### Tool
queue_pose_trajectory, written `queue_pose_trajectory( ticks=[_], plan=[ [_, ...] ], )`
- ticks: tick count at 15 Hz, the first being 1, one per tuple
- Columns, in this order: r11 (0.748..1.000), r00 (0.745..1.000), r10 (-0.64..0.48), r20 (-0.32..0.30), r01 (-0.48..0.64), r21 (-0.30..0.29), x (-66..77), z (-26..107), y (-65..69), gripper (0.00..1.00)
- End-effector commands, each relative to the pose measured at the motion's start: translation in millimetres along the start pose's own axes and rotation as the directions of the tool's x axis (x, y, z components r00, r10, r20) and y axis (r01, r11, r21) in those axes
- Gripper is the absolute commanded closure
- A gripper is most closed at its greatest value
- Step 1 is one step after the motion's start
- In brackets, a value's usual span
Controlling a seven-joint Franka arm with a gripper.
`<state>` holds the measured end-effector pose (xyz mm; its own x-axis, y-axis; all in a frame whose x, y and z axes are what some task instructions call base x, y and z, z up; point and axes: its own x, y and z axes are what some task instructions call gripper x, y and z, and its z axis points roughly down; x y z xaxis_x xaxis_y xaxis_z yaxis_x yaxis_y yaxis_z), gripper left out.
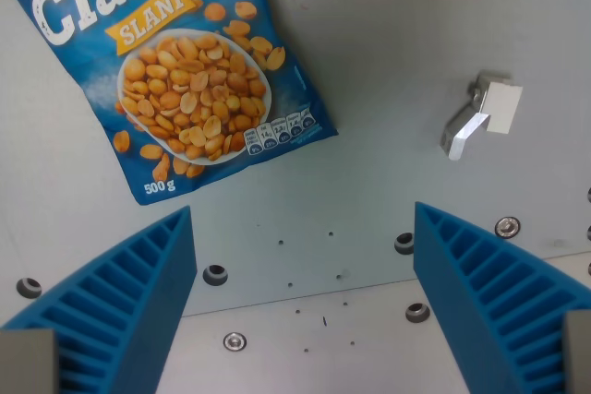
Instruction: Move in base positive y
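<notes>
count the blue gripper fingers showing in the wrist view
2. One finger rises from the bottom edge at the wrist view's left, the other finger at the wrist view's right. They stand wide apart, with nothing between them.

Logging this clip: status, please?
Claw open, empty. Peanut bag flat on table, upper left in wrist view. Small metal bracket at right. Nothing between the fingers.

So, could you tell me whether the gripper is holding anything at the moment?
Nothing is held: the gripper is open, only bare table between its blue fingers.
</notes>
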<state>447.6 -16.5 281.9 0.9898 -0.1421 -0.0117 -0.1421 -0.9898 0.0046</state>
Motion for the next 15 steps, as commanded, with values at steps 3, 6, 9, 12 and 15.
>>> queue_pose_trajectory(
  ticks=[3, 6, 9, 12, 15],
  plan=[
    [1.000, 1.000, 0.000, -0.005, 0.000, 0.001, -4.1, -2.0, -14.9, 0.00],
    [1.000, 1.000, 0.000, -0.005, 0.000, 0.001, -8.2, -2.0, -29.9, 0.00],
    [1.000, 1.000, 0.000, -0.005, 0.000, 0.001, -12.2, -1.9, -44.9, 0.00],
    [1.000, 1.000, 0.000, -0.005, 0.000, 0.001, -16.1, -1.8, -59.9, 0.00],
    [1.000, 1.000, 0.000, -0.005, 0.000, 0.001, -19.9, -1.6, -74.9, 0.00]
  ],
)
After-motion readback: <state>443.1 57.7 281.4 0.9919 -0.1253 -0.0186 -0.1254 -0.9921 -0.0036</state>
